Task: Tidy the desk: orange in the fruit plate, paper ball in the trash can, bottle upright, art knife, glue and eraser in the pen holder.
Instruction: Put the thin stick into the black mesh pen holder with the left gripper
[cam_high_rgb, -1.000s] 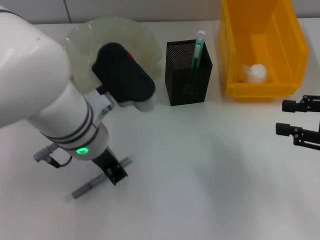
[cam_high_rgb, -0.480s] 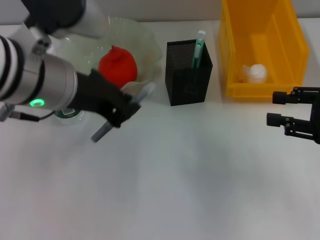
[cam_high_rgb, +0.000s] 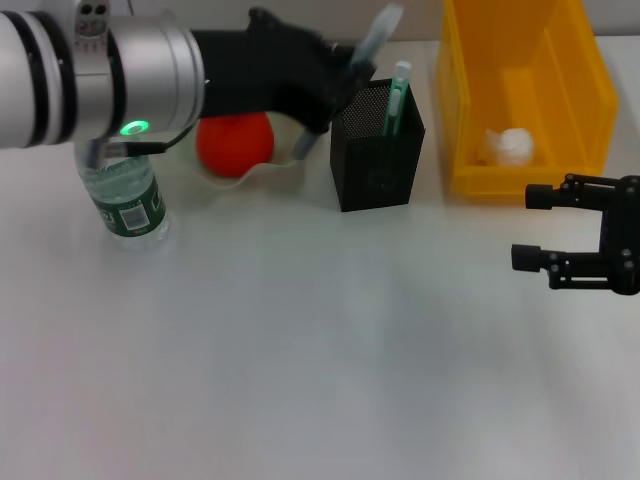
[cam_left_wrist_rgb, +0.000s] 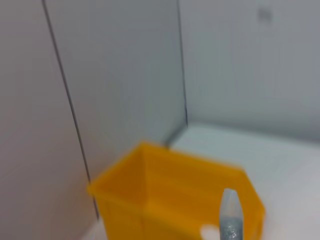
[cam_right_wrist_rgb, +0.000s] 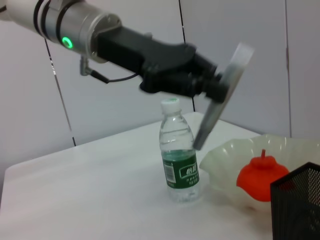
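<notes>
Head view: left gripper (cam_high_rgb: 345, 75) grips one art knife (cam_high_rgb: 372, 38); right gripper (cam_high_rgb: 533, 227) gapes wide, empty.

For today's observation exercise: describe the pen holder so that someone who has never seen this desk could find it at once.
Start at the big yellow bin at the desk's far edge. Beside it, between the bin and the fruit plate with the orange, stands the pen holder. It is the only black mesh box, square and upright, with a green pen sticking out.
</notes>
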